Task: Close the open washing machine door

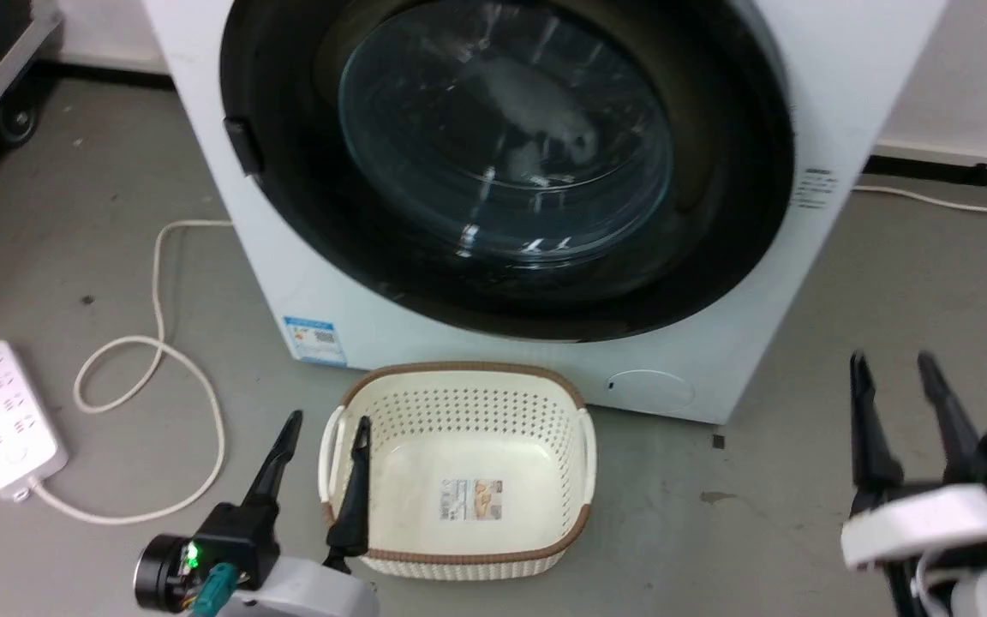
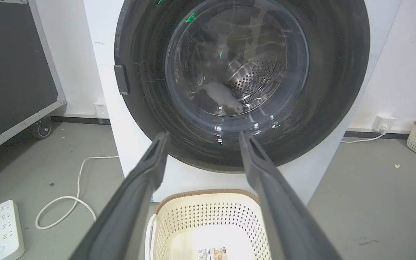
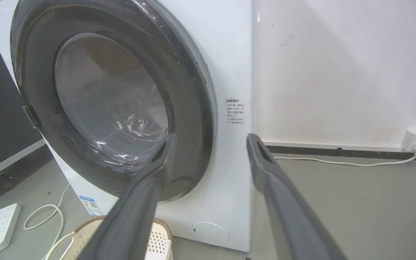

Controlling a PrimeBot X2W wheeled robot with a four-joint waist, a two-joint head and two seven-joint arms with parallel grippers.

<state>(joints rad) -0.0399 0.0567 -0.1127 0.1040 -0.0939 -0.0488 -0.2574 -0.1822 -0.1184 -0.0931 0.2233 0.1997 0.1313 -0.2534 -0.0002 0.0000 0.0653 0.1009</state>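
Glossy black rim, clear glass bulge: the washing machine door (image 1: 506, 154) sits flush against the white front of the washing machine (image 1: 322, 291), no gap showing at the latch side. By the look of it the closing is done and you're in the pull-back. Your left tool (image 1: 329, 420) hangs wide and empty by the cream basket's (image 1: 459, 375) left edge. Your right tool (image 1: 892, 360) is spread wide too, holding nothing, well apart from the machine. Next call: confirm the latch caught. If not, push flat on the rim.
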